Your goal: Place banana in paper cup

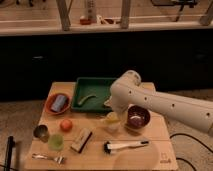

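Observation:
The white paper cup (111, 126) stands near the middle of the wooden table (155, 150), just left of the dark red bowl (138, 118). A yellow-tan shape, the banana (111, 117), shows at the cup's mouth; I cannot tell whether it rests inside or is held over it. My white arm reaches in from the right. Its gripper (108, 106) is right above the cup and mostly hidden behind the arm's wrist.
A green tray (80, 105) with a thin green pod (88, 98) lies at the back. An orange bowl (49, 106) holds a blue-grey can. An orange fruit (65, 125), metal cup (41, 132), green cup (56, 142), fork (48, 158), block (81, 140) and white-handled brush (125, 146) lie in front.

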